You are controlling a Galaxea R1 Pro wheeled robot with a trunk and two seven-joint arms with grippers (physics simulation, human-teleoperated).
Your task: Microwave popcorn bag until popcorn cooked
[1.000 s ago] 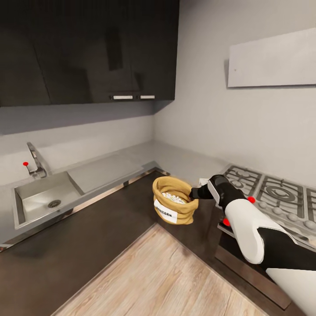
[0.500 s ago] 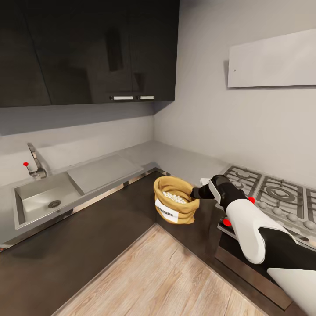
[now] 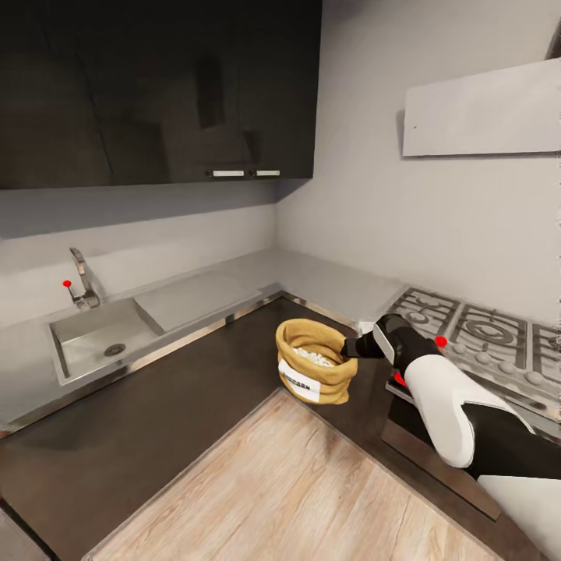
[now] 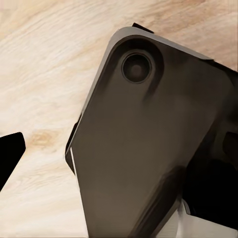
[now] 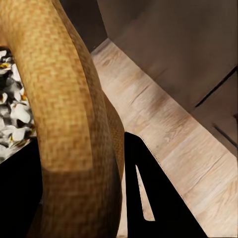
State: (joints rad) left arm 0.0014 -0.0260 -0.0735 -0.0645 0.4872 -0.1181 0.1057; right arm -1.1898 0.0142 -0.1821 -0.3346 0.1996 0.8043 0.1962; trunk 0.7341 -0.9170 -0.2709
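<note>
step: carrying bag, microwave not reached | right gripper [image 3: 352,347] clamped on bag [image 3: 313,361] rim at its 3 o'clock, popcorn [image 3: 315,356] inside, held above floor off counter [image 3: 312,280] | left claw: cannot tell | next: probably turn toward the microwave

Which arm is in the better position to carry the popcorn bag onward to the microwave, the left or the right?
The right. The right gripper already clamps the rolled rim of the popcorn bag, holding it in the air in front of the dark cabinets. The left wrist view shows only floor and a dark robot part, nothing of the bag.
</note>
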